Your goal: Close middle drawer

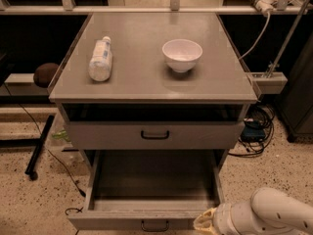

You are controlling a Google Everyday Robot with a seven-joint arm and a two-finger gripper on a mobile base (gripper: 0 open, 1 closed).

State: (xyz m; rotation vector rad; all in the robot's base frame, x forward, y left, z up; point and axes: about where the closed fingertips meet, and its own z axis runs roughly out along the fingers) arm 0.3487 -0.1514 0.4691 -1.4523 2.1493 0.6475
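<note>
The middle drawer (151, 180) is a long, plain grey tray pulled far out of the grey cabinet (146, 82) toward me, with nothing in it. Its low front panel (112, 223) carries a small black loop handle (155, 225) at the bottom edge of the view. My gripper (204, 223), cream coloured on the end of a white arm (276, 213), is at the bottom right. It sits at the right end of the drawer's front panel, right of the handle.
Above it, a taller-fronted grey drawer (205, 135) with a larger handle (155, 134) stands slightly out. On the cabinet top lie a plastic bottle (100, 59) on its side and a white bowl (182, 55). Cables (257, 126) lie at the right and a black stand leg (39, 146) at the left.
</note>
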